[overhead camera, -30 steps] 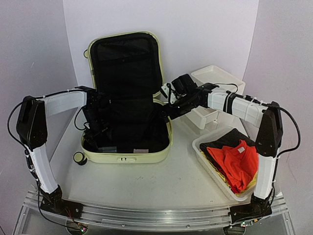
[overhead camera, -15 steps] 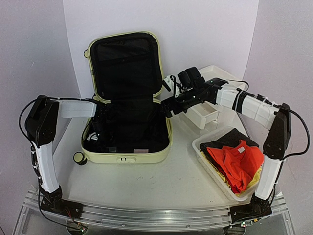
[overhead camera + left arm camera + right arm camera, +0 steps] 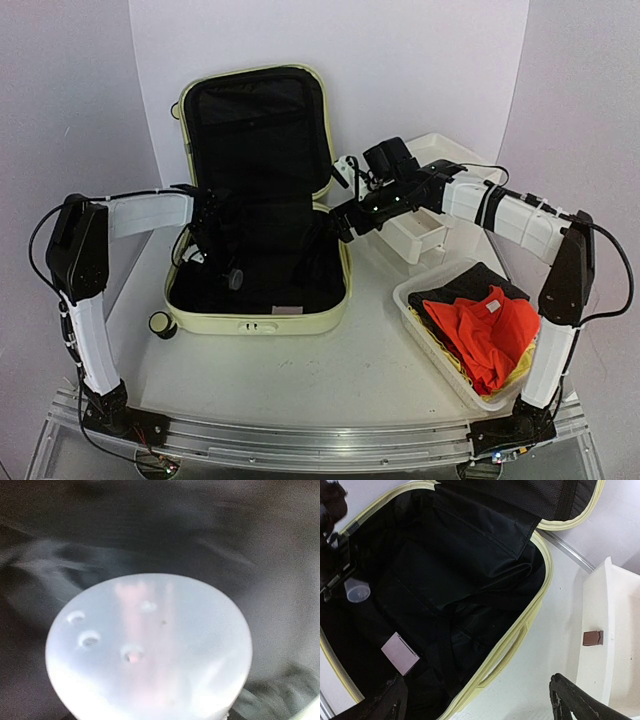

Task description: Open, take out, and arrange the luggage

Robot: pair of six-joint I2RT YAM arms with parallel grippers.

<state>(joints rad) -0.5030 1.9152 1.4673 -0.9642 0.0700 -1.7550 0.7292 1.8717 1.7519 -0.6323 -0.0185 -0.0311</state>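
Luggage [image 3: 258, 250] is laid open on the table [image 3: 330, 370] (lid [image 3: 255, 120] upright). The right gripper [image 3: 338, 222] is spread wide; the left gripper [image 3: 225, 265] state cannot be told. The translucent cup [image 3: 357, 590] could be dropped if pinched badly.

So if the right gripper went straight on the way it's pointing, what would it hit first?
The right gripper would likely meet the luggage, its pale rim or the black lining just inside; depth is unclear.

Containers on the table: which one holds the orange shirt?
The white basket at the front right; the shirt lies on a dark garment there. The luggage looks black inside, and the drawer box is white.
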